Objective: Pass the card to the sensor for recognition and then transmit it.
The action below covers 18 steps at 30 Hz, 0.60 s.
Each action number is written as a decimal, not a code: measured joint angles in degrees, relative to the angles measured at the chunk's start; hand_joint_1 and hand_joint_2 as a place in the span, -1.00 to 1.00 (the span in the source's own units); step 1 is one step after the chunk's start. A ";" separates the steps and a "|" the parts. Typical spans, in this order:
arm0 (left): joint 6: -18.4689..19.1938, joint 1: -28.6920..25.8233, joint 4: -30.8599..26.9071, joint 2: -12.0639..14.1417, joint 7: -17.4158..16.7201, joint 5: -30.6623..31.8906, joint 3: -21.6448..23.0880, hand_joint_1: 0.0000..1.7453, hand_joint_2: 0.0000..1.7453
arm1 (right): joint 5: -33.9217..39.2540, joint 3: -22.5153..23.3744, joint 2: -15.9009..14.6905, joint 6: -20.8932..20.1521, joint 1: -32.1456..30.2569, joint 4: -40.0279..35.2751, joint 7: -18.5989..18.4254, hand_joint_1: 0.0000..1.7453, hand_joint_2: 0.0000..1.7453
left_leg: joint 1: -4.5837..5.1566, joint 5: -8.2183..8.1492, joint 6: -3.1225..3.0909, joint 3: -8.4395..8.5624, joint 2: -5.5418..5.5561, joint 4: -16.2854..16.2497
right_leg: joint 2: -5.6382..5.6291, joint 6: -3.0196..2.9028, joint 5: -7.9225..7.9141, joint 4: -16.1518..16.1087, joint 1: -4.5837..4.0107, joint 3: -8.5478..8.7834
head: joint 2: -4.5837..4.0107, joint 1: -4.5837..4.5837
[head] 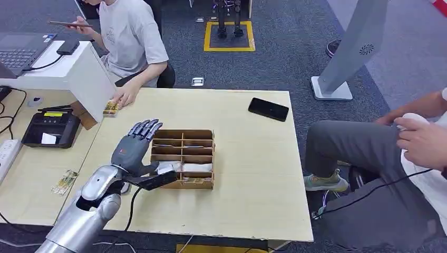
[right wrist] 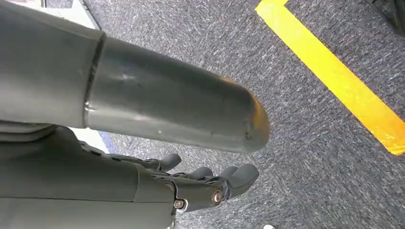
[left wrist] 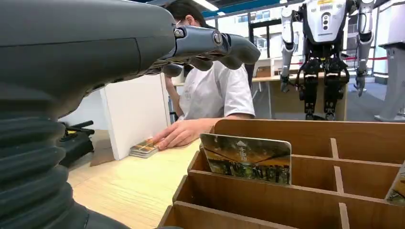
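Wooden divided box, card upright inside, left robot hand empty just beside, fingers spread.

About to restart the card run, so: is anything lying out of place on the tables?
One card lies loose and askew on the left table, apart from the box and from the stack under the person's hand. Nothing else stands out.

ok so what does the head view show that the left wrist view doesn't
Head view alone: the black phone on the table, the black reader on the side desk, a seated person's grey-trousered leg.

Left wrist view alone: a picture card standing in the box, a humanoid robot in the background.

Both: the left hand, the wooden box, the person in white touching a card stack.
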State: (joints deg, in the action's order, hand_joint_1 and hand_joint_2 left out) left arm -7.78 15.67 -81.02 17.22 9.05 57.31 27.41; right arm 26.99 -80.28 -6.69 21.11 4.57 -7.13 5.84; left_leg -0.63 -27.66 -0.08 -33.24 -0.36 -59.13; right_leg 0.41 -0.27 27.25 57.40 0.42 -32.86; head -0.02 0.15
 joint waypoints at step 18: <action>0.00 0.11 0.00 0.00 0.00 0.00 0.00 -1.00 1.00 | 0.00 0.00 0.00 0.00 0.01 0.00 0.00 -1.00 -1.00 | 0.00 0.00 0.00 0.00 0.00 0.00 | 0.00 0.00 0.00 0.00 0.00 0.00 | 0.00 0.00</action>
State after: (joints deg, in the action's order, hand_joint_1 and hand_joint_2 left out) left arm -7.78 15.78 -81.02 17.22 9.05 57.31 27.41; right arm 26.99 -80.28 -6.69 21.11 4.58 -7.13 5.84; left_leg -0.63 -27.66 -0.08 -33.24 -0.36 -59.13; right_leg 0.41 -0.27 27.25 57.40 0.42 -32.86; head -0.02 0.15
